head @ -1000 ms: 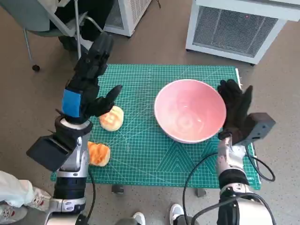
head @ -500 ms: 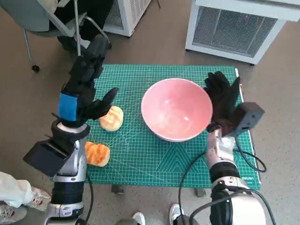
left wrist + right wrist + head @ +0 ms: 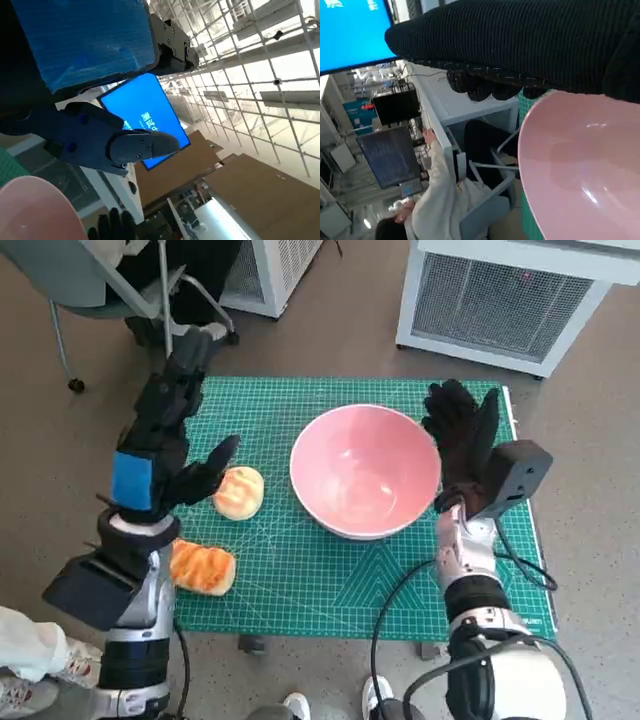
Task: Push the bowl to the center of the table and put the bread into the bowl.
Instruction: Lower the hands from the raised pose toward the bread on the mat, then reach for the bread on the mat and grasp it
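While I look down from the head view, a green cutting mat (image 3: 300,570) with a printed grid covers the small table, brown floor all round. Two white louvred units (image 3: 520,300) stand beyond the far edge; chair legs (image 3: 60,340) show at far left. The pink bowl (image 3: 365,472) sits right of the mat's middle, wide, glossy, nothing in it. My right hand (image 3: 462,440), gloved, stands flat against the bowl's right rim, fingers spread upward, grasping nothing. Two pieces of bread lie on the mat's left part: a pale round bun (image 3: 238,492) near the bowl, and a darker orange piece (image 3: 203,567) by the near edge. My left hand (image 3: 160,440) hangs above the bun, fingers released and apart, empty.

Left wrist view: blue tape (image 3: 85,40), my black fingers (image 3: 100,140) apart around nothing. Behind them a blue screen (image 3: 150,115), cardboard panels, white ceiling trusses. The bowl's pink rim (image 3: 35,210) fills one corner.

Right wrist view: the glove (image 3: 530,40) lies against the bowl's smooth pink wall (image 3: 585,170). A seated person (image 3: 435,200) faces monitors.
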